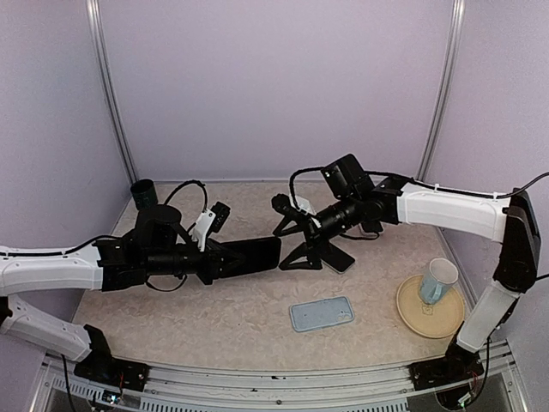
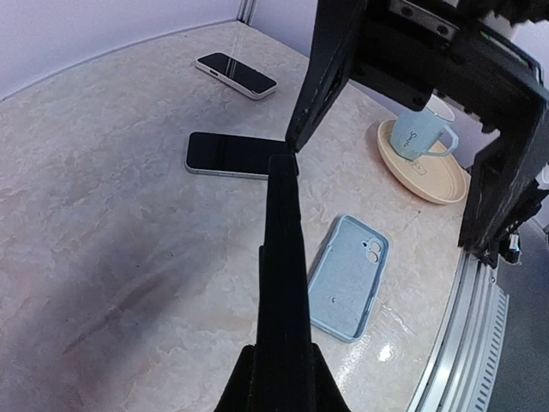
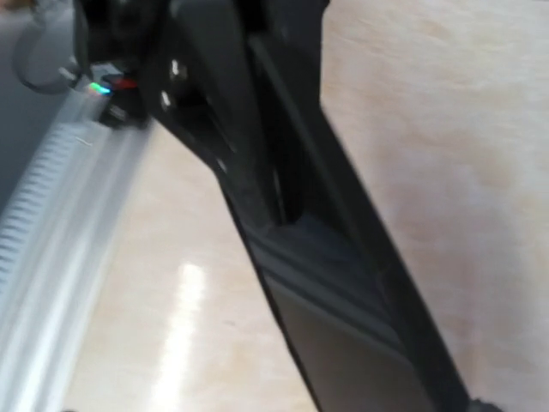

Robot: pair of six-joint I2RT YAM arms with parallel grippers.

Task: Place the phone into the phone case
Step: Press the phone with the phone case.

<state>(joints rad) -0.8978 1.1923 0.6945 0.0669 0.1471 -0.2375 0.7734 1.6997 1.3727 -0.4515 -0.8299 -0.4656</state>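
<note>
Phone (image 1: 257,255) is clamped in my left gripper (image 1: 227,260), above the table (image 1: 214,318); my right gripper (image 1: 283,249) stands fingers apart at its far end. I judge this the handover step: next my right must close on the phone's far end and my left let go.

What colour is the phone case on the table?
Light blue. The phone case shows best in the left wrist view.

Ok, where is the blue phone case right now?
In the top view the phone case lies flat on the table towards its near edge, a bit right of centre, beside the plate holding the mug.
</note>
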